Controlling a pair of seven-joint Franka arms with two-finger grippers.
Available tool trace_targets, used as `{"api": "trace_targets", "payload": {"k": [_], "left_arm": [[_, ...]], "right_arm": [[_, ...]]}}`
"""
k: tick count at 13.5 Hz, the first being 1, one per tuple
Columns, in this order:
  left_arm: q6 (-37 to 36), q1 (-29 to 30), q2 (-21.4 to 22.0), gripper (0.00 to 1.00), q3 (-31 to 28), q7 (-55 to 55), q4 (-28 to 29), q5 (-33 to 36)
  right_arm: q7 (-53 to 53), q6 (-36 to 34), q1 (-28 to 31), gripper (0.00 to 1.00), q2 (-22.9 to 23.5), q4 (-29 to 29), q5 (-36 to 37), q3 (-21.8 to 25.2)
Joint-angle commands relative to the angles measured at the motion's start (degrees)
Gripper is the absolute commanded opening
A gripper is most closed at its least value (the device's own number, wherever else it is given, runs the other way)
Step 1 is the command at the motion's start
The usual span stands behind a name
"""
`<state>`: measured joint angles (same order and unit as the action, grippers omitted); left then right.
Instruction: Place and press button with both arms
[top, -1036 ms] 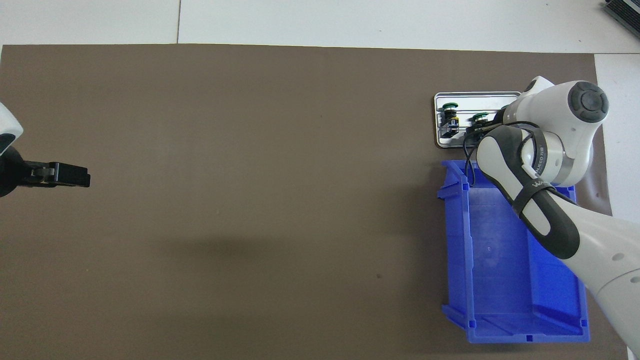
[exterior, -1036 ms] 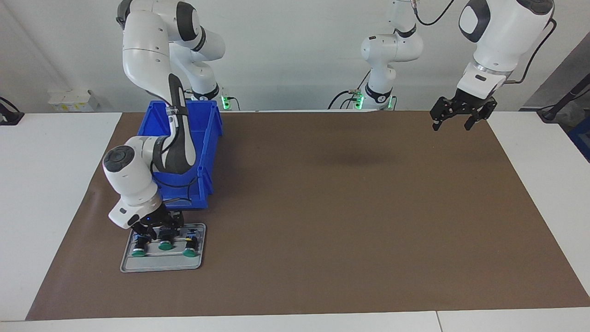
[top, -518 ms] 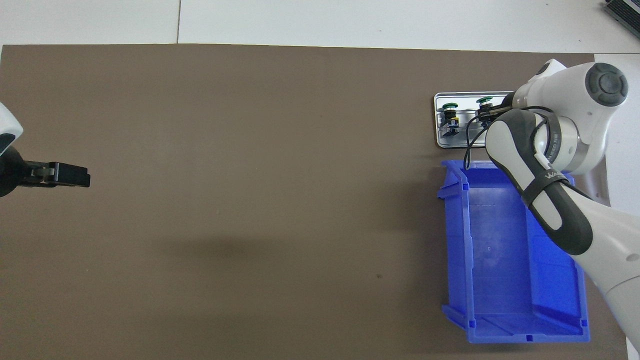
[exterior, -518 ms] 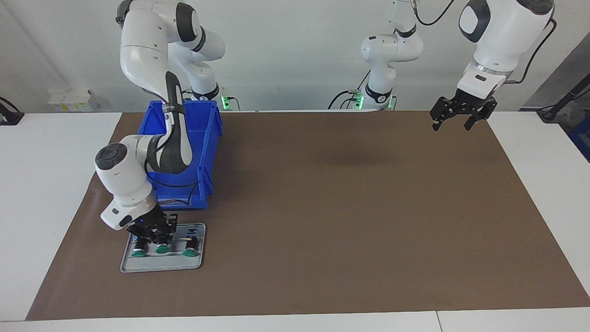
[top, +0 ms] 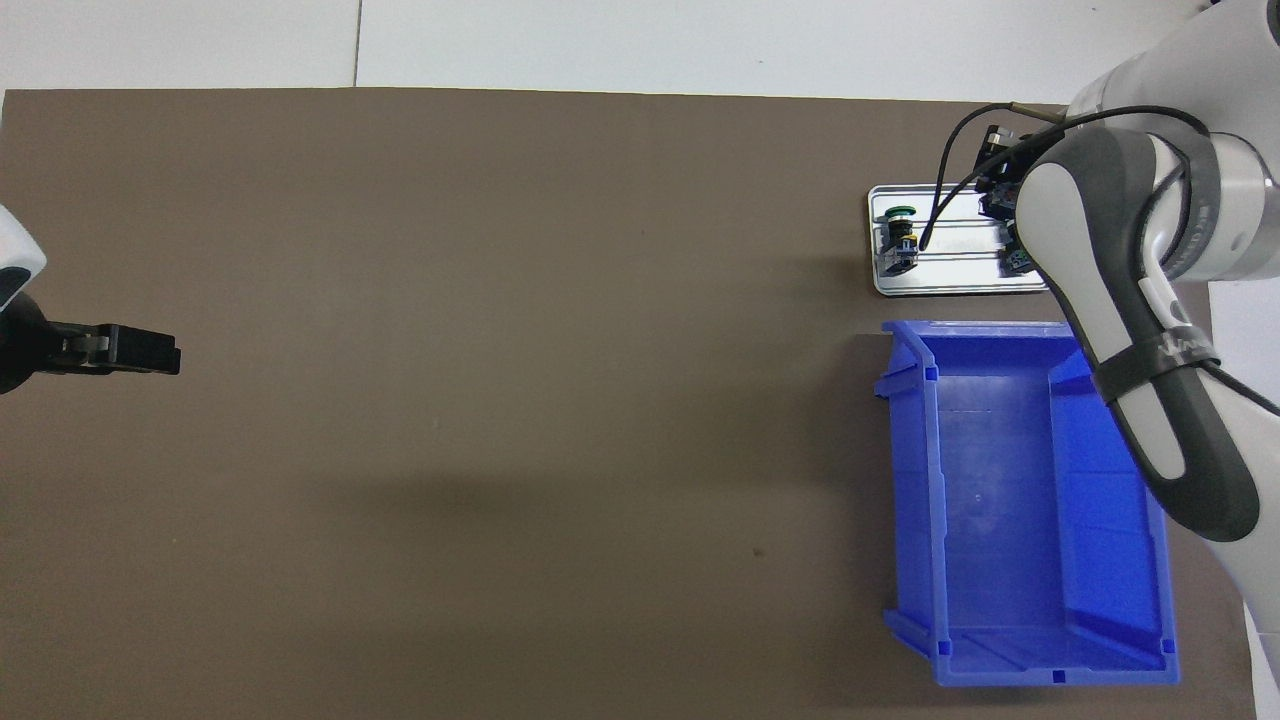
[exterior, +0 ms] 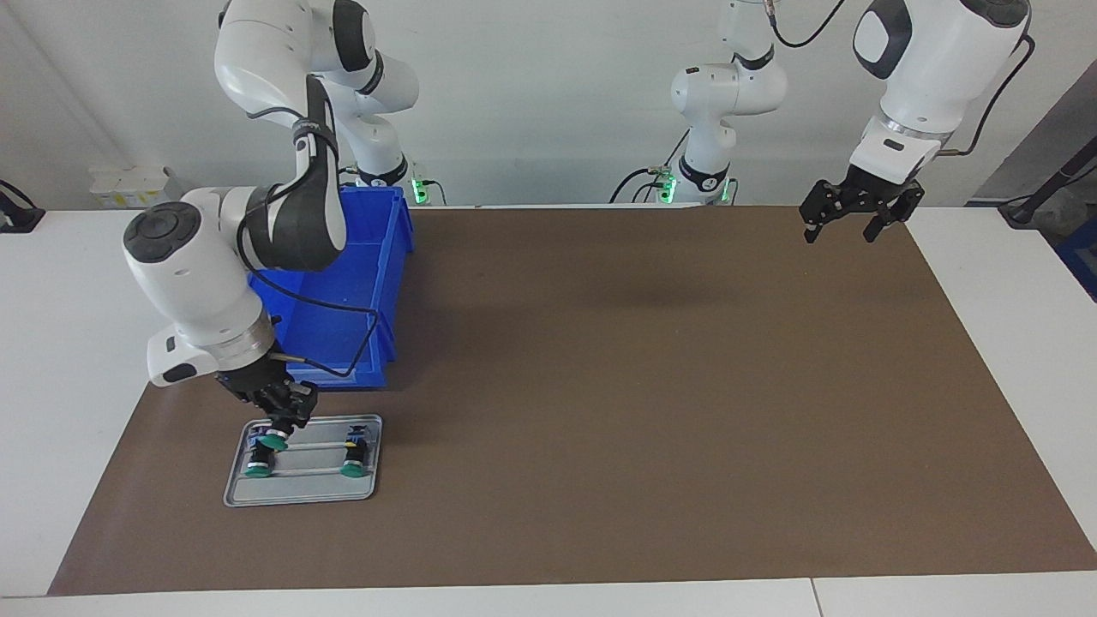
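Right gripper point(exterior: 278, 426): clamped on one green button point(exterior: 274, 442), lifted just over grey tray point(exterior: 300, 490); two buttons apparently remain there. Left gripper point(exterior: 848, 224): jaws apart, waiting over the mat. Advice: raise straight, clear neighbours, set down upright mid-mat.

A blue bin point(exterior: 360, 283) sits beside a grey metal tray point(exterior: 300, 488) on the brown mat point(exterior: 651, 386).
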<state>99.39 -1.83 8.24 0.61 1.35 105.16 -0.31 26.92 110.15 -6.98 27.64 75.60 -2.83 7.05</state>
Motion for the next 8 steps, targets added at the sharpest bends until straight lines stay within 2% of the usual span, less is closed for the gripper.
{"api": "trace_targets", "payload": {"k": [1, 4, 8], "left_arm": [[0.63, 0.16, 1.70, 1.00, 0.01, 0.58, 1.89, 0.93], [0.63, 0.16, 1.70, 1.00, 0.01, 0.58, 1.89, 0.93], [0.63, 0.16, 1.70, 1.00, 0.01, 0.58, 1.89, 0.93]], "right_arm": [[16.87, -3.79, -3.11, 0.00, -2.05, -1.07, 1.24, -0.11], [44.63, -5.30, -8.99, 0.00, -3.29, -0.55, 1.24, -0.72], [71.72, -4.34, -19.19, 0.00, -3.12, 1.12, 4.03, -0.81]]}}
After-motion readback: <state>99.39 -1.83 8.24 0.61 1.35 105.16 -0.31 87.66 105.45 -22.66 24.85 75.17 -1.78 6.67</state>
